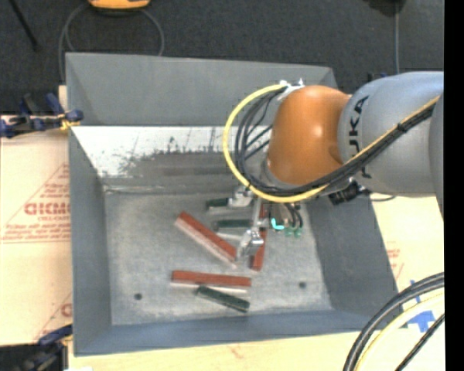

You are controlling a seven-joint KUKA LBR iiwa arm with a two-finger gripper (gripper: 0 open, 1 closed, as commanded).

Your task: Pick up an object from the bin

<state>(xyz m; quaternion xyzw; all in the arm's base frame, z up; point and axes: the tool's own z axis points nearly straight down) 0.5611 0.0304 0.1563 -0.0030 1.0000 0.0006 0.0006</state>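
Note:
My gripper hangs low in the middle of the bin, under the arm's orange cover. Its tip sits right at the lower right end of a long red-brown bar that lies slanted across the floor. A short red-brown piece pokes out just below the tip; whether it is held I cannot tell. A dark green stick lies just left of the gripper, and another dark stick lies a little farther back.
Nearer the front lie a second red-brown bar, flat, and a dark green stick just below it. The arm and its cable loops cover the bin's back right part.

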